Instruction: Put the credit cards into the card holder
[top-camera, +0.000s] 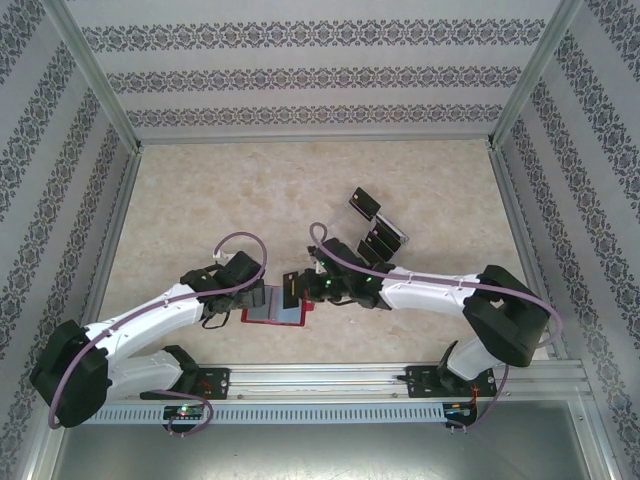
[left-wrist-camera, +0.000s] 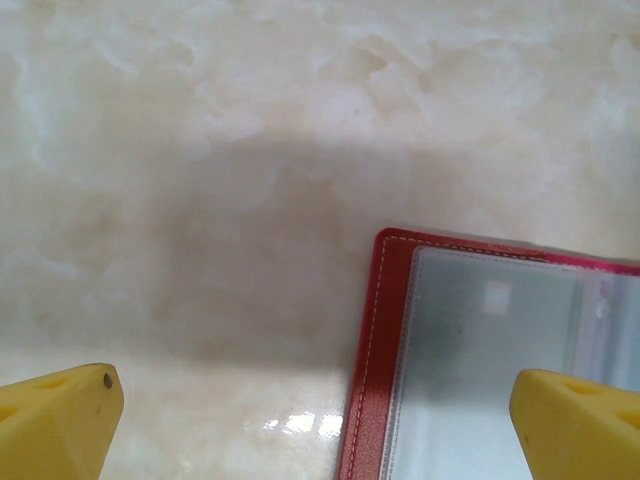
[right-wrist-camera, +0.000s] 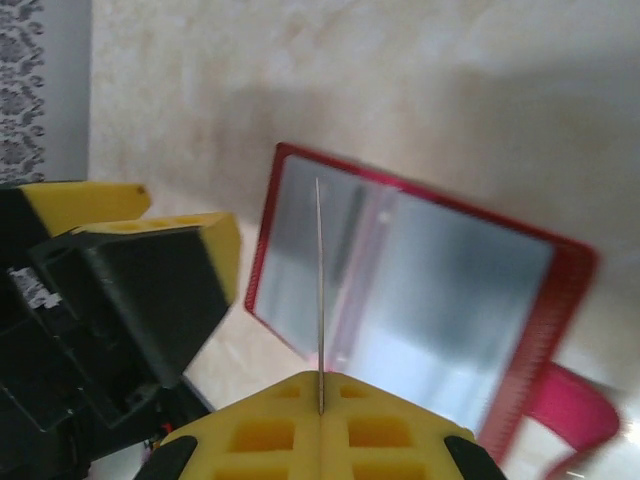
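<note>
Table (top-camera: 200, 200): pale marble pattern, patterned walls around.
Card holder (top-camera: 275, 312): red, open flat between both claws, grey pockets up.
Left claw (left-wrist-camera: 315, 420): jaws wide apart, empty, straddling the holder's edge.
Right claw (right-wrist-camera: 320, 400): closed on one credit card (right-wrist-camera: 320, 280), edge-on above the pockets.
Other credit cards (top-camera: 378, 240): in clear rack (top-camera: 398, 236).

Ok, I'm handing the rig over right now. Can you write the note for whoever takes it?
Left tool: open, straddling one edge of the card holder. Whether it presses on it is unclear.
Right tool: shut on one credit card, held on edge above the open holder.
Other cards sit in the clear rack, further back on the right.
Done: holder lies open and one card is in the grip. No card visible in its pockets.
Left: slide this card into a pocket, then fetch the rest.
</note>
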